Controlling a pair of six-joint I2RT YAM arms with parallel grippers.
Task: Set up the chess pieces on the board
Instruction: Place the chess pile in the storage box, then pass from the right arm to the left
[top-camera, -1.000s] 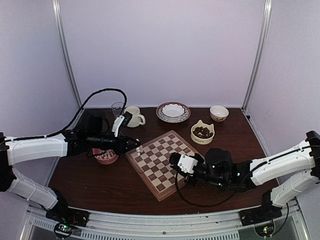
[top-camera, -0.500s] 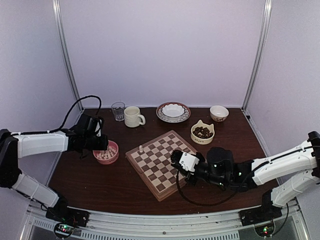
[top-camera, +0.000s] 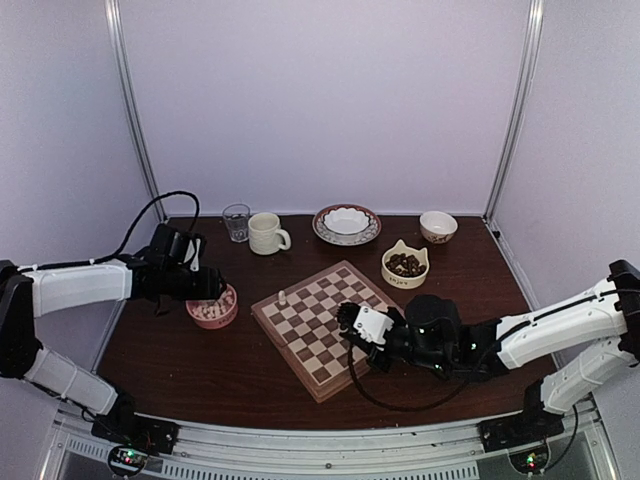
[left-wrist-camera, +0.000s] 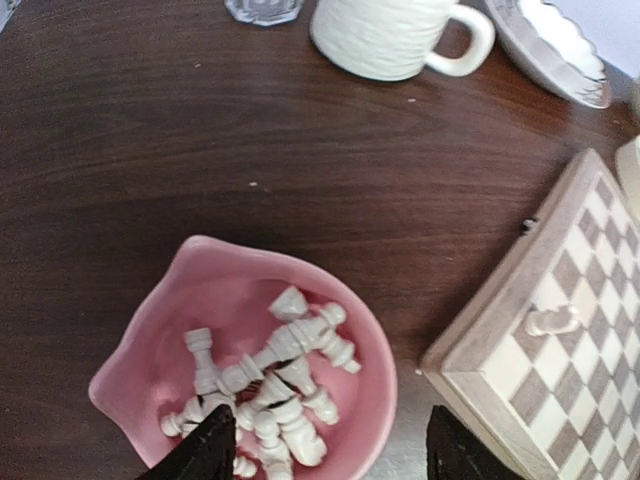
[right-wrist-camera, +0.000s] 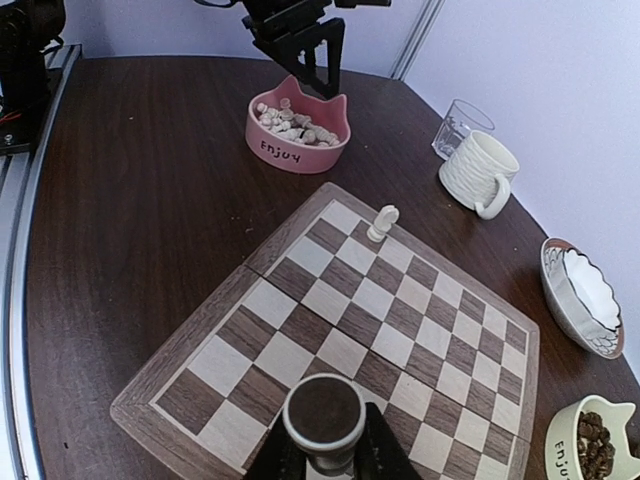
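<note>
Hovering my left gripper, jaws wide apart and empty, over pink bowl full of tiny cream chess pieces | one cream piece upright on edge square of checkered board | right gripper pinched on dark brown piece above board.

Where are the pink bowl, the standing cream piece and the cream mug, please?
pink bowl (left-wrist-camera: 228, 285): left wrist view, inner wall.
standing cream piece (right-wrist-camera: 382, 224): right wrist view, body.
cream mug (top-camera: 264, 234): top view, side wall.
</note>
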